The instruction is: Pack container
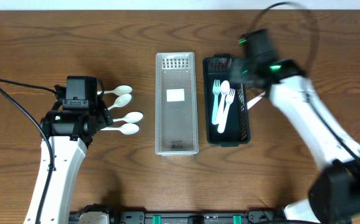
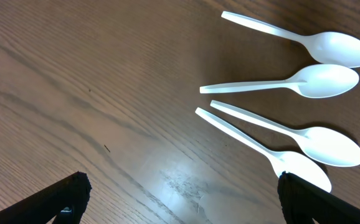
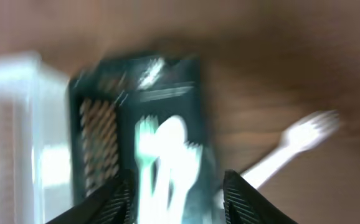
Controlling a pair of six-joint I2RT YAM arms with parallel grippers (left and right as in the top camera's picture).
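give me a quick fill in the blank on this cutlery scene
____ spoons lie by the left gripper.
The clear tray holds ____ cutlery.
A loose ____ lies just outside the black tray.
Missing: four; no; fork.

Bare desk (image 1: 18,43) far left & along front edge: wide open for passing. Four spoons (image 1: 123,112) fill lane btw left end effector (image 1: 100,112) & clear bin (image 1: 176,127). Only a narrow slit btw clear bin & black bin (image 1: 247,124). Right end effector (image 1: 243,67) hangs over black bin's far end. Loose fork (image 3: 301,138) on desk just right of black bin.
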